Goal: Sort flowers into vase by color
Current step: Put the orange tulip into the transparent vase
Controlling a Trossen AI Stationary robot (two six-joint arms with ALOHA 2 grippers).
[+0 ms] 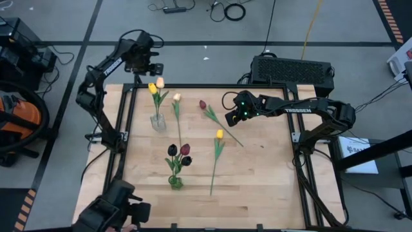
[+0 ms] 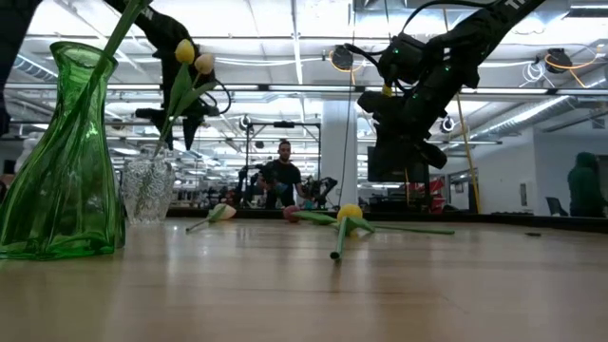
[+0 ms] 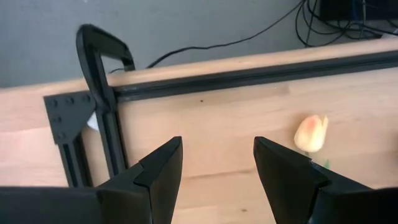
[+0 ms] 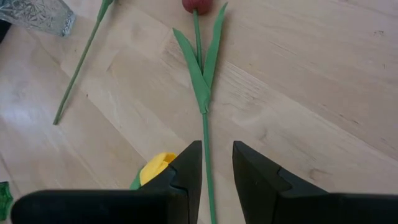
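Wooden tabletop (image 1: pixel 257 187) lies bare across the lower right of the high view, where the left gripper (image 1: pixel 153 67) hangs at the upper edge, jaws wide and empty, above a clear vase (image 1: pixel 158 121) of yellow and peach tulips. At centre right, the right gripper (image 1: pixel 230 109) reaches over a red tulip (image 1: pixel 203 105). Low view: a green vase (image 2: pixel 62 161) fills the left. Right wrist view: jaws narrow, straddling the red tulip's stem without holding it, beside a yellow tulip (image 4: pixel 155 168).

The wooden worktop (image 1: pixel 257 187) carries a clear vase (image 1: pixel 158 121) at ten o'clock, a green vase (image 1: pixel 176 182) at seven, and three loose tulips: cream (image 1: pixel 176 98), red (image 1: pixel 203 104), yellow (image 1: pixel 219 134)
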